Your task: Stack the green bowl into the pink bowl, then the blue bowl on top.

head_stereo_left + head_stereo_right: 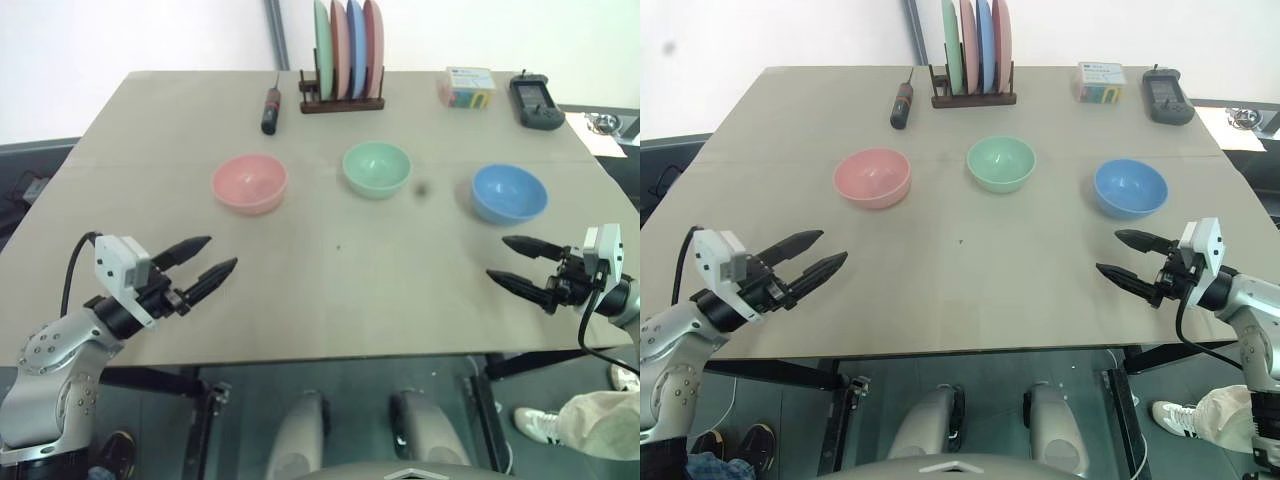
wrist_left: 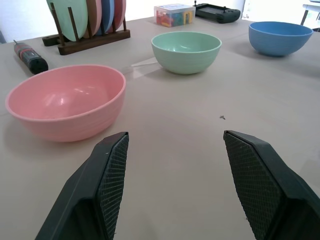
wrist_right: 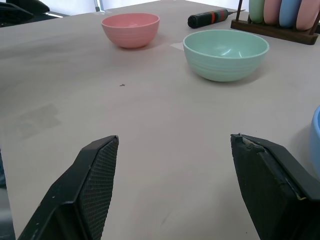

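Holding my left tool point(image 1: 204, 255) wide and empty short of the pink bowl point(image 1: 250, 183), I see the green bowl point(image 1: 377, 168) just right of it, the blue bowl point(image 1: 509, 193) farther right, my right tool point(image 1: 514, 264) equally wide, ready.

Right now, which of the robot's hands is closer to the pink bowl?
The left. The left gripper sits just in front of the pink bowl, while the right gripper is far across the table, near the blue bowl.
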### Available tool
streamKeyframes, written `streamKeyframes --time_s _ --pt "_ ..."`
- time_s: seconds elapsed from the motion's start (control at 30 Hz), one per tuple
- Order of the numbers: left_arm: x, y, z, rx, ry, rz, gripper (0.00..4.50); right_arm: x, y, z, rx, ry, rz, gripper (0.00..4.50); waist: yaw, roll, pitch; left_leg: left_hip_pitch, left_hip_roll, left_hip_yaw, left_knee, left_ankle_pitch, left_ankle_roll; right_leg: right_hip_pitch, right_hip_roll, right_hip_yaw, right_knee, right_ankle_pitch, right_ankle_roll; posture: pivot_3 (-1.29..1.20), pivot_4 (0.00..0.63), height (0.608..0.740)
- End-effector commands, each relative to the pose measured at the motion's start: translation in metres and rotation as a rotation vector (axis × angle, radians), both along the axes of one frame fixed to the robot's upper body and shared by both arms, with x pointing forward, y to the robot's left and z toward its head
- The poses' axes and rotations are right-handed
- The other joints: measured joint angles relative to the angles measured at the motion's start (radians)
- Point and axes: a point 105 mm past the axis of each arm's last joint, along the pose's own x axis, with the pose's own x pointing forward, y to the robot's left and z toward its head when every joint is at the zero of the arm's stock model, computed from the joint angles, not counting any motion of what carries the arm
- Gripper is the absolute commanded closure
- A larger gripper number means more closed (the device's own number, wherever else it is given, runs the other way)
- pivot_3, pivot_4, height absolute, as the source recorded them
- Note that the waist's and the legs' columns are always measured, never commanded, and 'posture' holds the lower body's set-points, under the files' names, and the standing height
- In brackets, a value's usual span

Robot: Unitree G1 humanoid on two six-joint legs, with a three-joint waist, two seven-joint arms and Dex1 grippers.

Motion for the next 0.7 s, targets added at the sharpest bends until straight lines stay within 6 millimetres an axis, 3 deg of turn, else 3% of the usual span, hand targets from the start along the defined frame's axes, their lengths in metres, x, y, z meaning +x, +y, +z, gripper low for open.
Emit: streamKeyframes --time_s 0.03,0.4,0.57,0.7 --pt "-0.004 0.002 0.011 0.004 -0.04 -0.003 1.26 -0.003 0.003 0.008 0.011 -0.033 0.021 0.76 0.0 0.0 0.0 0.0 0.0 0.0 0.0 0.0 0.0 0.0 0.0 0.0 0.0 0.0 0.0 0.0 0.15 0.74" --pt "0.002 0.003 0.012 0.029 -0.044 0.003 1.26 -0.004 0.008 0.012 0.025 -0.048 0.032 0.76 0.0 0.0 0.0 0.0 0.0 0.0 0.0 0.0 0.0 0.0 0.0 0.0 0.0 0.0 0.0 0.0 0.15 0.74" --pt "0.028 0.023 0.0 0.226 0.063 0.156 1.26 -0.009 0.031 0.027 0.08 -0.093 0.098 0.76 0.0 0.0 0.0 0.0 0.0 -0.001 0.0 0.0 0.0 0.0 0.001 -0.001 0.001 0.0 0.001 0.0 0.15 0.74" --pt "0.054 0.025 0.009 0.355 0.015 0.203 1.26 -0.012 0.051 0.035 0.113 -0.125 0.141 0.76 0.003 0.0 0.0 0.0 0.0 -0.001 0.0 0.0 0.0 0.0 0.0 0.0 0.0 0.0 0.001 0.0 0.15 0.74"
